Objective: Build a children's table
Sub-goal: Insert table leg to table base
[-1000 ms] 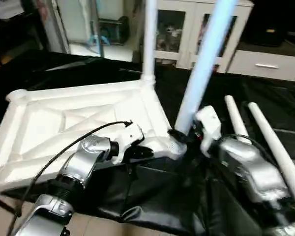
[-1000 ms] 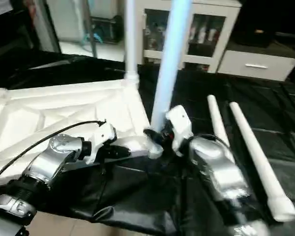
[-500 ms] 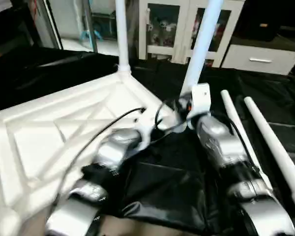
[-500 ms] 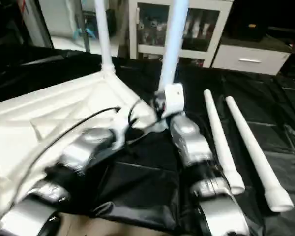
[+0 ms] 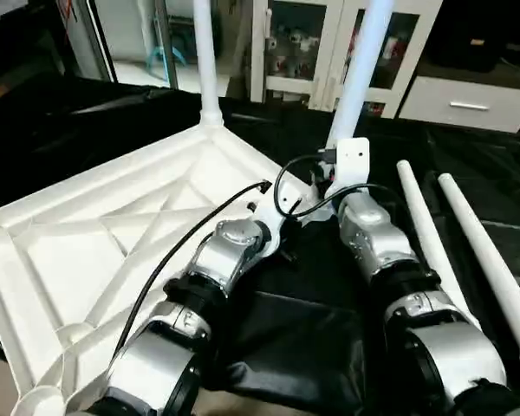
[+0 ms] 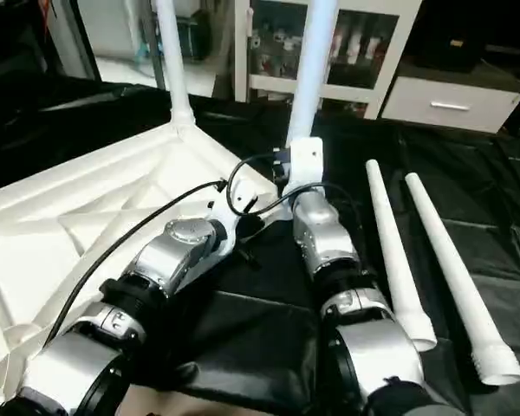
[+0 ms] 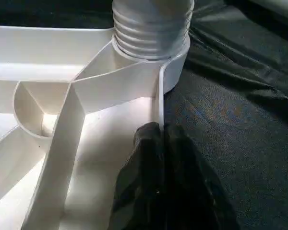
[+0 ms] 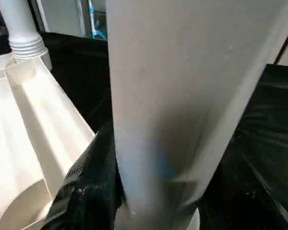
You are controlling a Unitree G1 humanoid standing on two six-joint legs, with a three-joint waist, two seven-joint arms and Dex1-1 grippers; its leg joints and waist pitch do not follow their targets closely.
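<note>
white plastic table top lies ribbed side up on the black-covered surface, two legs standing in its corner sockets. the left claw is pinched together on the top's edge wall. the right claw is clamped around the nearer upright leg. two loose legs lie alongside to the right.

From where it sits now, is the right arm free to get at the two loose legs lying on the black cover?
Probably yes, once it lets go. The right gripper is closed around the upright leg at the tabletop corner. The two loose legs lie just beside that arm with nothing between.
</note>
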